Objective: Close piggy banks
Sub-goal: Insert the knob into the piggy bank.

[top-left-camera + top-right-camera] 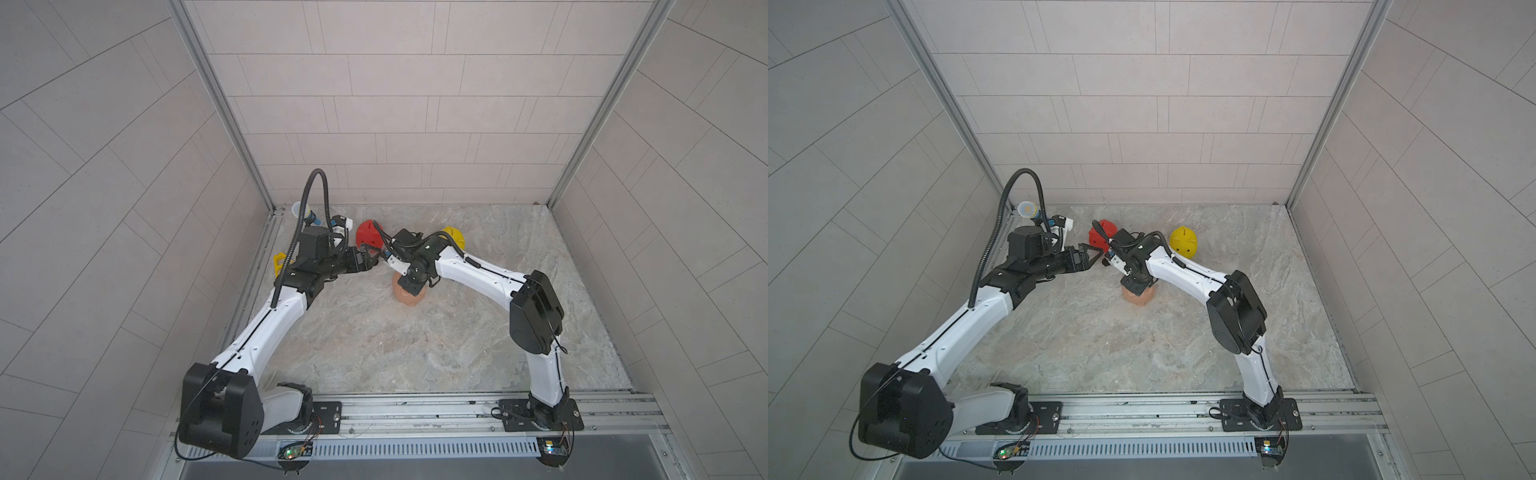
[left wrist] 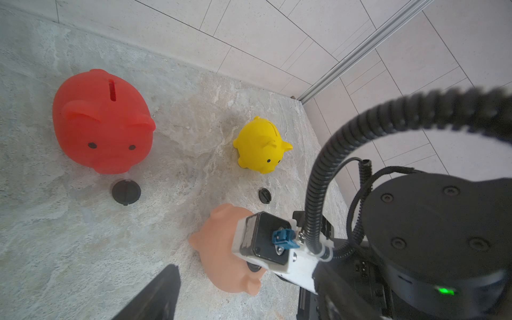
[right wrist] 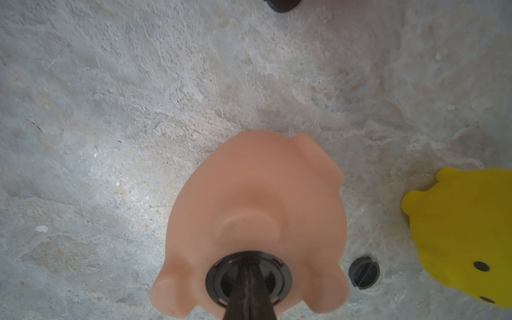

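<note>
1. Right gripper [image 3: 248,263]: fully closed, tips down in black plug [image 3: 217,279] seated in peach pig [image 3: 257,194], belly hole facing up.
2. Left gripper [image 1: 1095,254]: spread wide, empty, at 10 o'clock of peach pig.
3. Red pig [image 2: 102,122] at 11 o'clock, yellow pig [image 2: 260,145] at 1 o'clock; loose plug [image 2: 126,191] and second plug [image 2: 264,195] on table.

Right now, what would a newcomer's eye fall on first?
The peach pig mid-table, turned belly up, with the shut right hand set into the black plug in its belly hole. Behind it the red pig and yellow pig stand upright, a loose plug by the red, another by the yellow.
</note>
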